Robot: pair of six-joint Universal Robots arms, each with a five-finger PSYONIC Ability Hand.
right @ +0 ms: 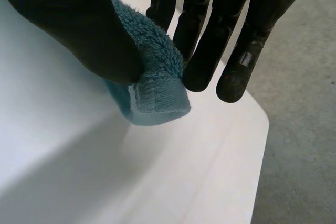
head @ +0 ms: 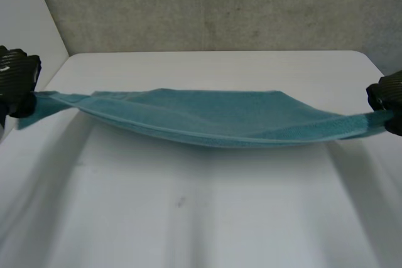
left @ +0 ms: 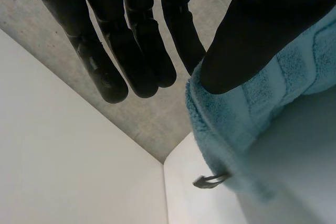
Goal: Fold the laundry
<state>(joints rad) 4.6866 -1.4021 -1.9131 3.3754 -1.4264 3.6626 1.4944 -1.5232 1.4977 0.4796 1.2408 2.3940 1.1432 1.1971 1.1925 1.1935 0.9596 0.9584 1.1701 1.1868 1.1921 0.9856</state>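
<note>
The left hand [head: 16,80] is pinching one end of a teal terry-cloth towel [head: 207,120] between its thumb and the nearest finger, the other fingers sticking out straight beside it. The right hand [head: 388,95] is gripping the opposite end, its thumb pressing the bunched corner against its fingers. Between them the towel is hanging stretched over the flat white table [head: 207,218], sagging in the middle like a hammock.

To my eye they are holding it taut, ready to lay it down for a fold. Doing that well is going to mean holding both ends level and equally tight. The sagging belly should go down first so it is lying flat rather than bunching, with neither pinch loosening until the cloth is resting on the table.

I cannot tell whether the lowest part is touching the table or hanging just above it, nor whether the towel is one layer or already doubled. Both hands are partly cut off at the sides of the head view, and a small dark loop [left: 210,181] near the left end is too small to identify.
</note>
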